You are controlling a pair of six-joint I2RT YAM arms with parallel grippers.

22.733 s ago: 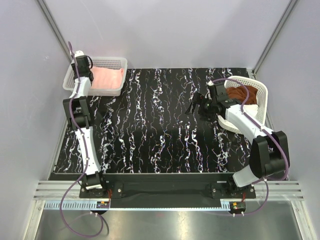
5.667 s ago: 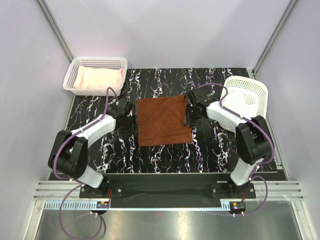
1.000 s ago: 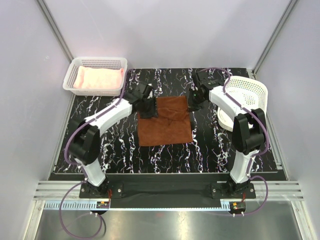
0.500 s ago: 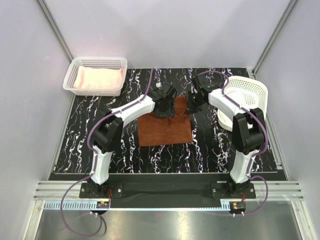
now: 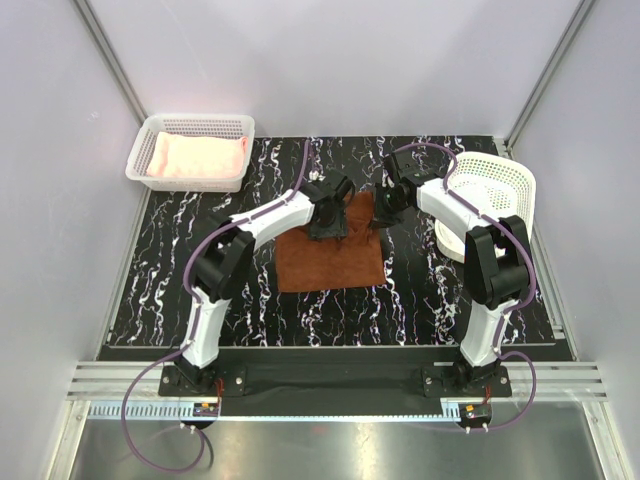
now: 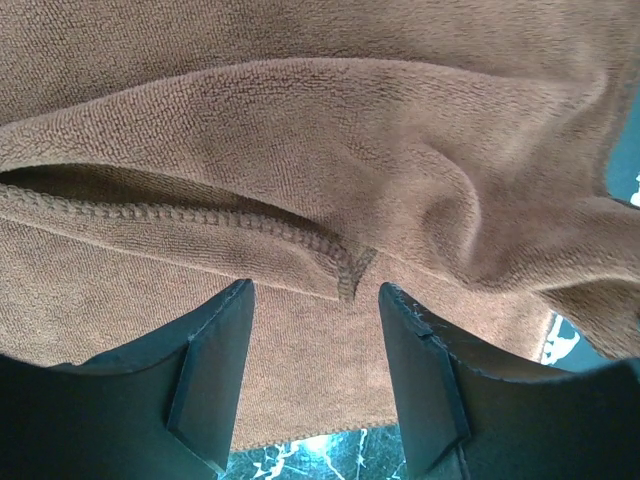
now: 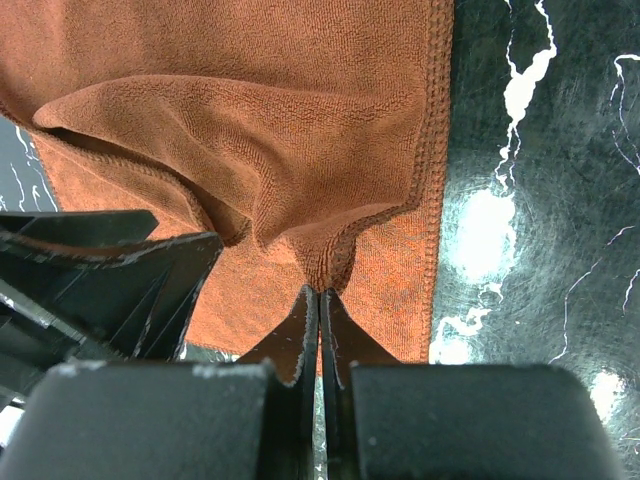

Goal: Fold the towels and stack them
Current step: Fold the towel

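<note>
Folding rust-brown towel (image 5: pixel 330 258): right end effector (image 7: pixel 320 292) pinches its upper layer's loose edge; open left end effector (image 6: pixel 315 292) should probably grip likewise.

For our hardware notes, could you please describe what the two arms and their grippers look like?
Both arms, the left arm and the right arm, have white shells with black joints. A purple cable runs along each. The left gripper and right gripper are black, with flat, tapering fingers. No markings are legible.

Rust-brown towel (image 5: pixel 335 262), spread out — upper layer's edge bunched (hem up), pink towel (image 5: pixel 195 157) in basket (image 5: pixel 200 120)
</note>
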